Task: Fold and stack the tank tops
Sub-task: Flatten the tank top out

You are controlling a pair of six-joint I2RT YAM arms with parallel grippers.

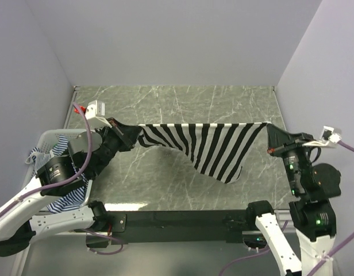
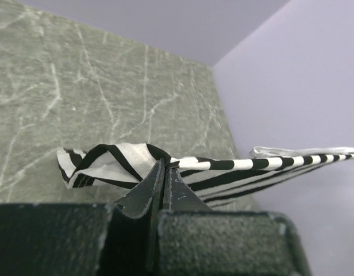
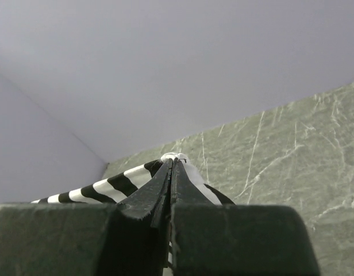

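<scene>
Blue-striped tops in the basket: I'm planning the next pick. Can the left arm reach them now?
Probably not: though the basket is beside it, the left tool is shut on the black-and-white top, stretched across to the right tool.

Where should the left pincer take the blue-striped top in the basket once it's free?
Probably the bunched fold of the blue-striped top showing at the near end of the basket, coming straight down: it lies heaped loosely and the walls block a sideways approach. The left pincer is shut on the black-and-white top.
</scene>
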